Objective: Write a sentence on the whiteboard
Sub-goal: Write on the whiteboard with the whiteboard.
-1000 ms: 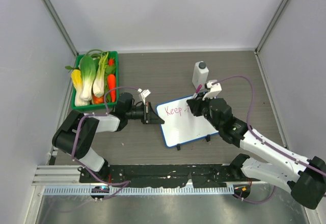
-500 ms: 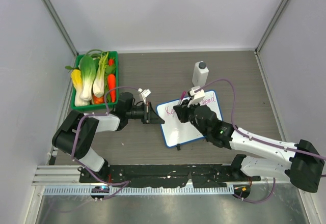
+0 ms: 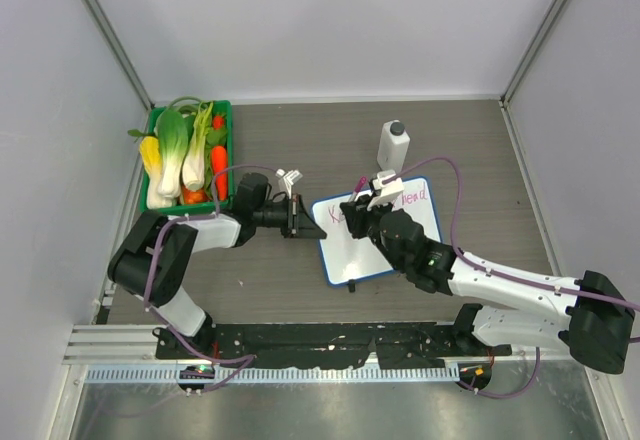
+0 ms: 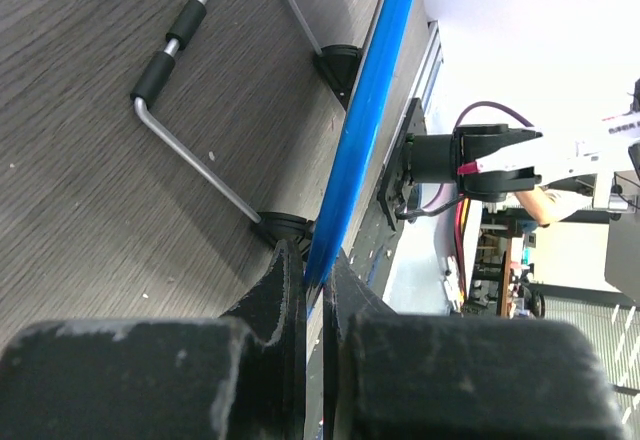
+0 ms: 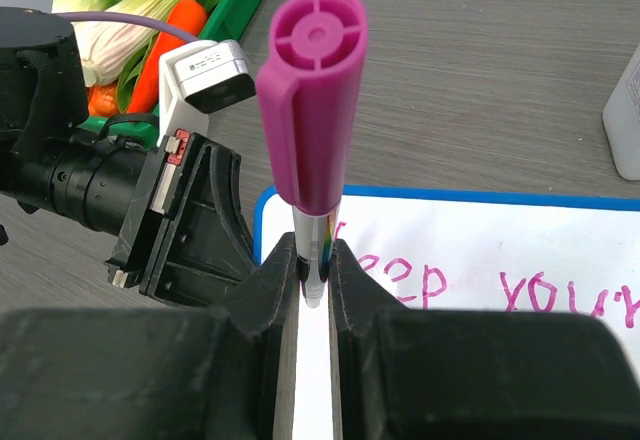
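Observation:
The whiteboard [image 3: 385, 245] stands tilted on the table, with a blue rim and black feet. My left gripper [image 3: 301, 218] is shut on its left edge; the left wrist view shows the blue rim [image 4: 365, 110] pinched between the jaws [image 4: 315, 270]. My right gripper [image 3: 362, 206] is shut on a marker with a magenta cap [image 5: 312, 110], held upright over the board's upper left part [image 5: 480, 250]. The sentence [image 5: 500, 285] reads "Keep your" in pink, and more pink writing [image 3: 410, 197] shows to the right of the gripper. The marker's tip is hidden between the fingers.
A white bottle with a dark cap [image 3: 393, 145] stands just behind the board. A green crate of vegetables [image 3: 187, 155] sits at the back left. The board's wire stand [image 4: 190, 160] rests on the table behind it. Grey walls close in both sides.
My right gripper has moved left with the marker, from the board's upper middle towards its upper left. My left gripper and the board have shifted slightly right.

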Tool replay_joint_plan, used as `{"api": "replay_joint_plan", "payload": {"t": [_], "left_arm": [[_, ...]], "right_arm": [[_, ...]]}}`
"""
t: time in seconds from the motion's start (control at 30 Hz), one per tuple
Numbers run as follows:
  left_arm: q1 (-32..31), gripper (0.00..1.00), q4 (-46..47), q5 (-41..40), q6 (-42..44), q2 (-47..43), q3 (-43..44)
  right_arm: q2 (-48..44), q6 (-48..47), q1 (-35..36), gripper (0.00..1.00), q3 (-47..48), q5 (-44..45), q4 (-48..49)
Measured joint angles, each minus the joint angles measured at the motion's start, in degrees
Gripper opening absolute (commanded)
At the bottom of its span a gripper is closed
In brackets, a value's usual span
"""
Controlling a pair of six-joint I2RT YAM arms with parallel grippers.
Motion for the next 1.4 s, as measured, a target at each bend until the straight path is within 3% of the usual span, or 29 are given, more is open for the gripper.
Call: {"api": "replay_joint_plan", "payload": {"t": [0.37,1.4], "left_arm": [[-0.50,0.00,-3.26,0.22,-3.34,2.89,4.68],[-0.48,0.00,-4.02,0.50,-4.35,3.39,4.85]], "right_arm": [[0.17,-1.16,0.00,0.01,-0.83,1.27,2.43],[5.90,-1.31,0.00,0.01,-3.76,2.75,6.03]]}}
